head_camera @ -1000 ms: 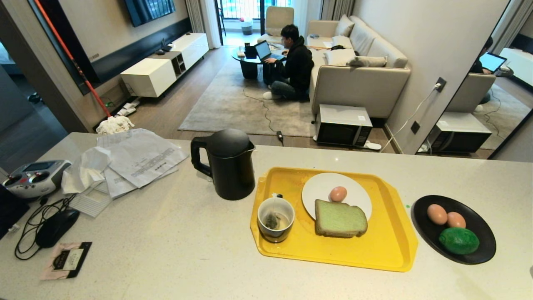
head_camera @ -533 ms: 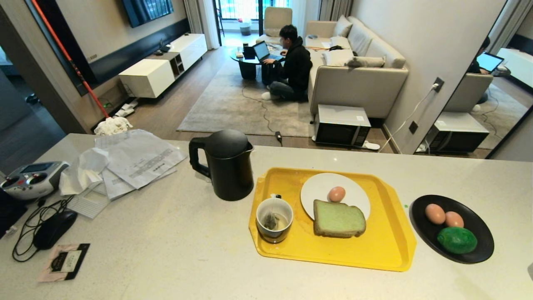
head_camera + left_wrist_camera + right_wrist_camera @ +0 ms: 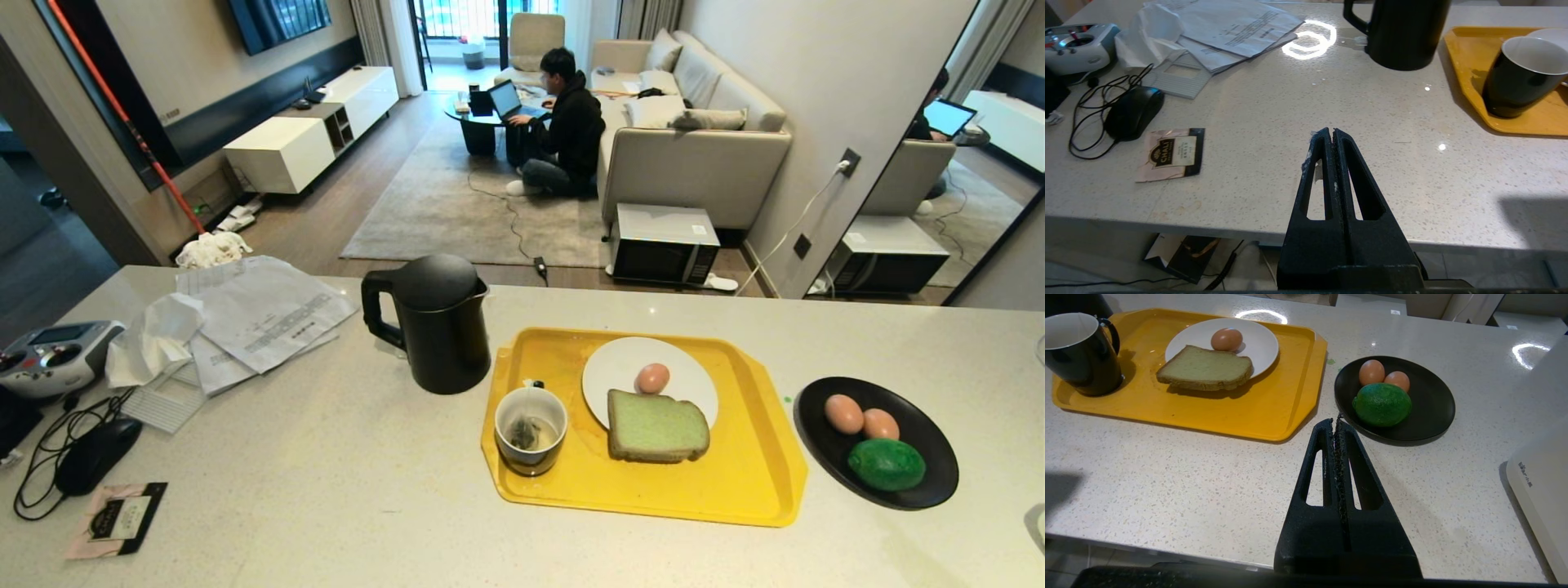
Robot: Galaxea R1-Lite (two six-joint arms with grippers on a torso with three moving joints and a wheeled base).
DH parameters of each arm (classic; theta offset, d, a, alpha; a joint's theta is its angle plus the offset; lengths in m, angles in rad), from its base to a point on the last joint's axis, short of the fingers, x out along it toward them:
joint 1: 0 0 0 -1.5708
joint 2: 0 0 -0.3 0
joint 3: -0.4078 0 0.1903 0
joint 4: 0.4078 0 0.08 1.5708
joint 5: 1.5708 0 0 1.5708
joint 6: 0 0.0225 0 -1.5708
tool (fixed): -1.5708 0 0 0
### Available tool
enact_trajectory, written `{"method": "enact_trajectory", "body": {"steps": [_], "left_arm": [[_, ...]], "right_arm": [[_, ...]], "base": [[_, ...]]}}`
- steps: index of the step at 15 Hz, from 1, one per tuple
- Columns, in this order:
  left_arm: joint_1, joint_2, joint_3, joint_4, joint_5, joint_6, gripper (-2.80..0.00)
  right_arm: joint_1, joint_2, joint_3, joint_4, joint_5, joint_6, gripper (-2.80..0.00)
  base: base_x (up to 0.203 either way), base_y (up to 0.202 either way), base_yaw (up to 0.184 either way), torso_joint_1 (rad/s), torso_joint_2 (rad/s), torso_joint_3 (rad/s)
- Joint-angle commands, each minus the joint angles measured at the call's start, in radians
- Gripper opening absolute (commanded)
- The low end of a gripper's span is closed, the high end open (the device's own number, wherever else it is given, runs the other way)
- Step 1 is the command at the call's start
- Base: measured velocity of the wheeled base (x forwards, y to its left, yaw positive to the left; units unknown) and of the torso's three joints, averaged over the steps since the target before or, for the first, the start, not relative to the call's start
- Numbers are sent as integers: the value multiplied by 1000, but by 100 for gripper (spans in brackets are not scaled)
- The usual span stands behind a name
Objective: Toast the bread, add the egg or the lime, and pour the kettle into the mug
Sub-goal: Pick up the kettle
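The pale green bread (image 3: 657,426) lies half on a white plate (image 3: 620,367) on the yellow tray (image 3: 735,482), with one egg (image 3: 652,378) on the plate behind it. The dark mug (image 3: 531,430), a tea bag inside, stands at the tray's left end. The black kettle (image 3: 434,322) stands on the counter left of the tray. A black dish (image 3: 931,457) to the right holds two eggs (image 3: 843,413) and the lime (image 3: 887,464). My left gripper (image 3: 1332,131) and right gripper (image 3: 1336,422) hang shut and empty over the counter's near edge; neither shows in the head view.
Papers and a tissue (image 3: 245,314), a remote controller (image 3: 49,357), a mouse with its cable (image 3: 90,453) and a tea sachet (image 3: 118,516) crowd the counter's left side. A white appliance (image 3: 1541,473) stands at the far right. A person sits on the floor beyond.
The whole head view has shifted slightly left and down, so the camera has moved. Nothing on the counter has moved.
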Motion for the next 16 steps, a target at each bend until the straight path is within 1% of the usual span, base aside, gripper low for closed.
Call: {"method": "enact_trajectory", "body": {"steps": [1,8,14,16], "left_arm": [[0,0,0,-1,0,0,-280],[0,-1,0,-1,0,0,-280],[0,1,0,-1,0,2,-280],[0,1,0,-1,0,2,-280]], "right_arm": [[0,1,2,0,0,0,-280],[0,1,2,0,0,-1,-280],[0,1,2,0,2,-1,-280],[0,1,2,0,2,-2,-280]], "base": [[0,0,0,0,0,0],[0,0,0,0,0,0],[3,7,-108,5,3,1],[0,0,0,0,0,0]]}}
